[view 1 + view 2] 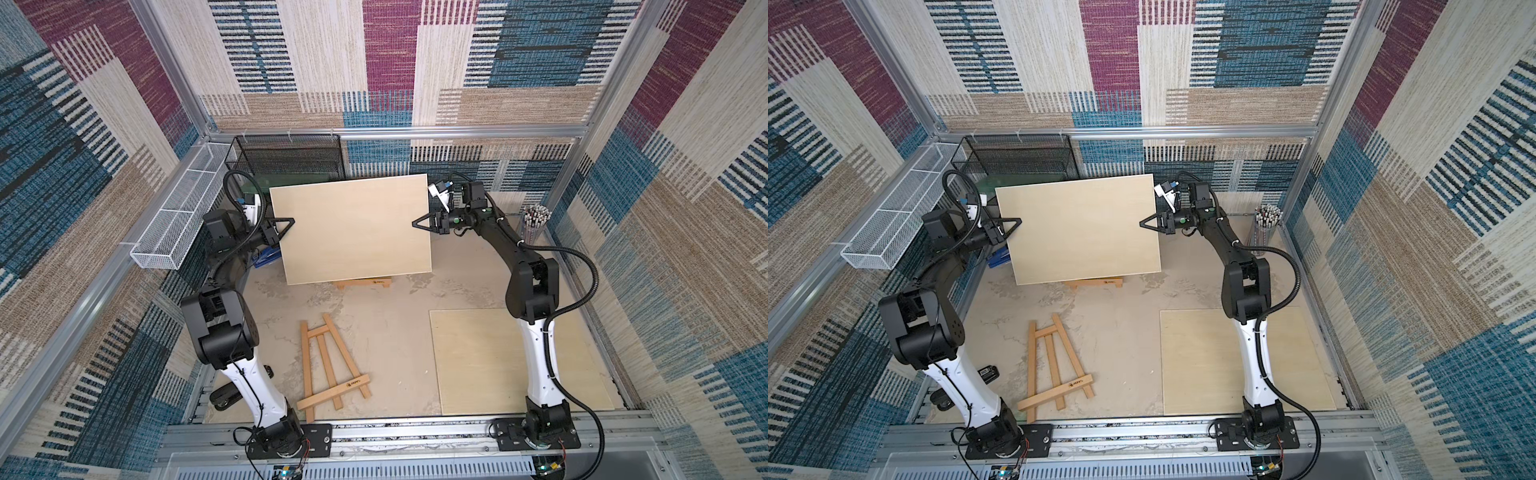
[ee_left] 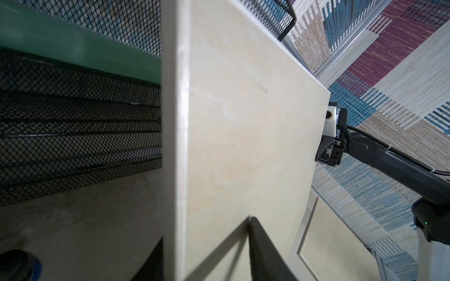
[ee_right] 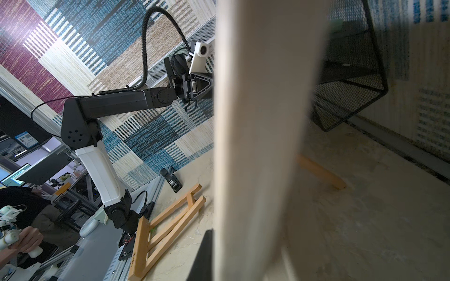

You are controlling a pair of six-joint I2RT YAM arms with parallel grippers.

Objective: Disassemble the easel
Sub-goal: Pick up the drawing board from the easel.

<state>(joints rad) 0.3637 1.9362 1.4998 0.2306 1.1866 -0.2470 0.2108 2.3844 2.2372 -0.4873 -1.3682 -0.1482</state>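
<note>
Nearest to the arm bases, a small wooden easel (image 1: 328, 365) lies flat on the table (image 1: 386, 332), at the near left. To the right of it, well apart, a second board (image 1: 478, 365) lies flat at the near right, and the right arm rises over it.

In the middle of the table a large pale board (image 1: 353, 228) is held up between the two arms. Its face is turned toward the top views and it is a little rotated, the left side lower. The left pincer (image 1: 291, 221) pinches the left edge of this board. In the left wrist view one dark finger (image 2: 265, 250) lies on the pale face, and the edge of the board runs between the fingers. The right pincer (image 1: 414, 224) is pressed together on the right edge. In the right wrist view the board fills the middle and one finger (image 3: 202, 255) shows beside it.

Just under the lower edge of the board, the ledge of a standing easel (image 1: 365, 284) shows. I cannot tell if the board touches this ledge.

Farther back, a white mesh tray (image 1: 178, 212) stands along the left wall. A black mesh basket (image 1: 291, 153) stands at the far left, behind the board. A cup of pencils (image 1: 535, 222) stands at the far right, behind the right arm.
</note>
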